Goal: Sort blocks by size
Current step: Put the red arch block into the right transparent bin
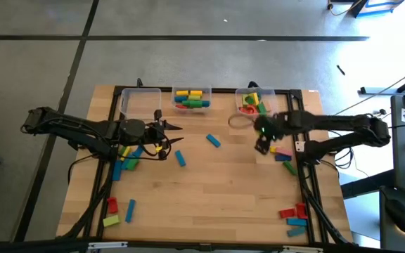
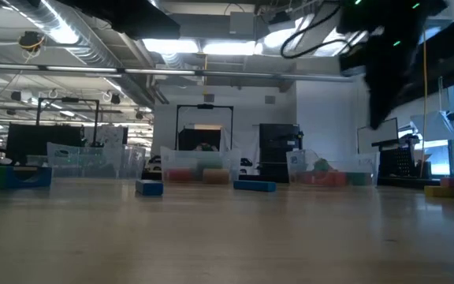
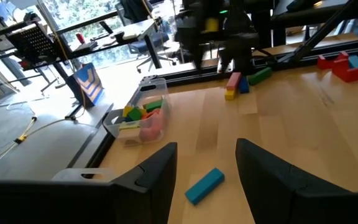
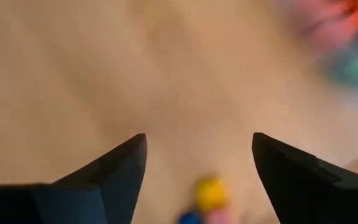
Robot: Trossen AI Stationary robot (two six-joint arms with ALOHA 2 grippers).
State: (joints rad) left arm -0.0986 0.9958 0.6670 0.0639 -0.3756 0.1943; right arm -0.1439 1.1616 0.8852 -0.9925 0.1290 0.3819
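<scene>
Blocks lie scattered on the wooden table: two blue ones (image 1: 213, 140) (image 1: 181, 159) mid-table, a mixed pile (image 1: 129, 156) under my left arm, a few (image 1: 284, 156) by my right arm, and groups near the front left (image 1: 112, 207) and front right (image 1: 295, 214). My left gripper (image 1: 176, 135) hovers open above the table, a blue block (image 3: 204, 185) lying on the wood below its fingers. My right gripper (image 1: 262, 146) points down, open and empty (image 4: 199, 140), above a yellow block (image 4: 210, 191).
Three clear bins stand along the far edge: the left one (image 1: 140, 102) shows nothing inside, while the middle one (image 1: 192, 98) and the right one (image 1: 252, 102) hold blocks. A black frame (image 1: 308, 176) borders the table. Bare wood (image 1: 216, 190) stretches across the near middle.
</scene>
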